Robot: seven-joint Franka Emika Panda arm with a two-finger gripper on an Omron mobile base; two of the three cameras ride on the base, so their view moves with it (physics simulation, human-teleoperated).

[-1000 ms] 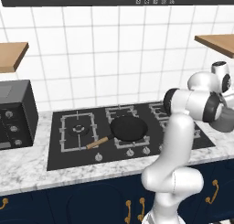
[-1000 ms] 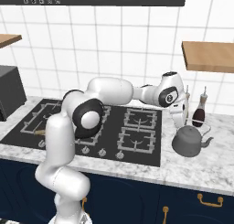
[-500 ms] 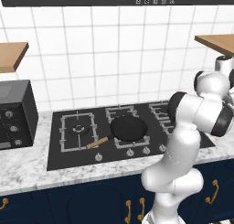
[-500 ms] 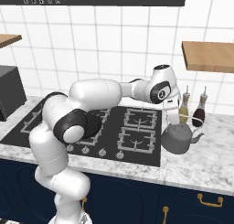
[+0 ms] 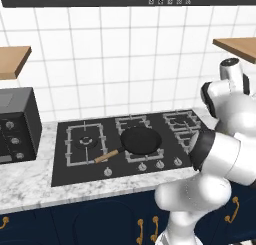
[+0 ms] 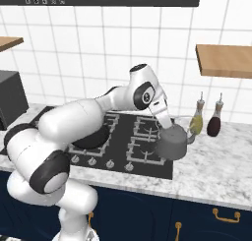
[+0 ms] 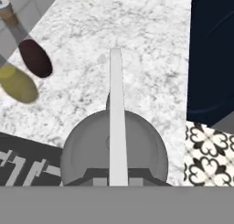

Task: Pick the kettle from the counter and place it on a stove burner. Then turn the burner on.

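Observation:
The grey kettle point(image 6: 173, 143) hangs at the right edge of the black cooktop point(image 6: 123, 164), partly over the marbled counter point(image 6: 216, 159). My gripper point(image 6: 165, 121) is shut on its thin arched handle point(image 7: 116, 109) from above. In the hand view the kettle point(image 7: 91, 150) sits straight below the hand, above the counter point(image 7: 151, 54), with a stove burner grate point(image 7: 23, 169) at the lower left. The nearest stove burner point(image 6: 144, 150) lies just left of the kettle. In the left base view my arm hides the kettle; the cooktop point(image 5: 75, 171) shows there.
A black frying pan point(image 5: 141, 141) with a wooden handle sits on the middle burners. A yellow oil bottle point(image 6: 198, 120) and a dark bottle point(image 6: 215, 122) stand on the counter behind the kettle. A dark appliance point(image 5: 17, 124) stands at the left. A wooden shelf point(image 6: 224, 60) hangs above right.
The arm has swung left, carrying the kettle from the counter near the bottles toward the cooktop's right edge. The gripper has stayed shut on the handle.

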